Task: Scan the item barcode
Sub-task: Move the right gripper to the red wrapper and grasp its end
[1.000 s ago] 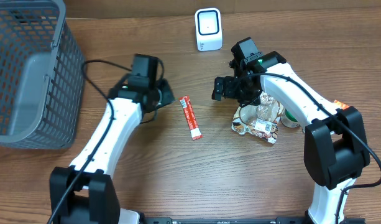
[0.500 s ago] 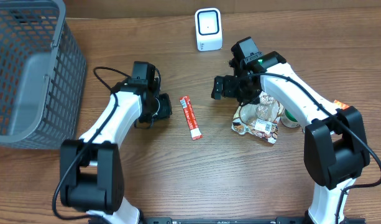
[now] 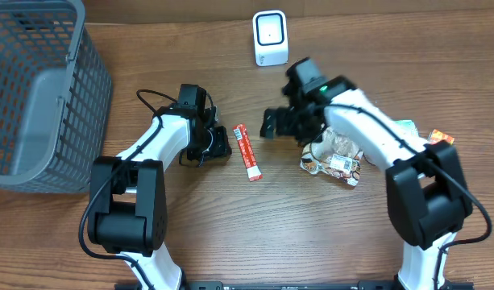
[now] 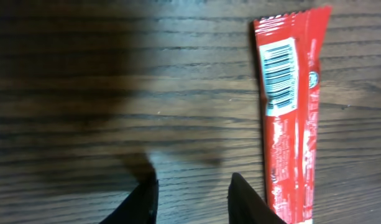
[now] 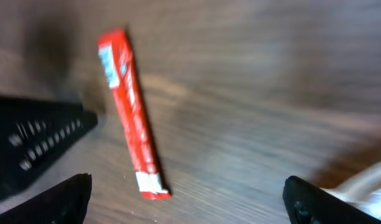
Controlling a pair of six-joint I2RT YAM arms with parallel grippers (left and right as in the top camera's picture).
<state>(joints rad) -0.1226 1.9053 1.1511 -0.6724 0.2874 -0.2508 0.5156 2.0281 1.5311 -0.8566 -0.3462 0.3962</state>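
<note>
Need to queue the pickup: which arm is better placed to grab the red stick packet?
Left, probably. The left gripper sits low beside the red stick packet, jaws slightly apart and empty. The right gripper, wide open, looks higher and farther off.

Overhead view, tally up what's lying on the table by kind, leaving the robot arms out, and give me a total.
Grey mesh basket: 1
White scanner: 1
Red stick packet: 1
Clear snack bag: 1
Green-white packet, partly hidden by the right arm: 1
Orange packet: 1
Green-lidded jar: 1
Total: 7
</note>
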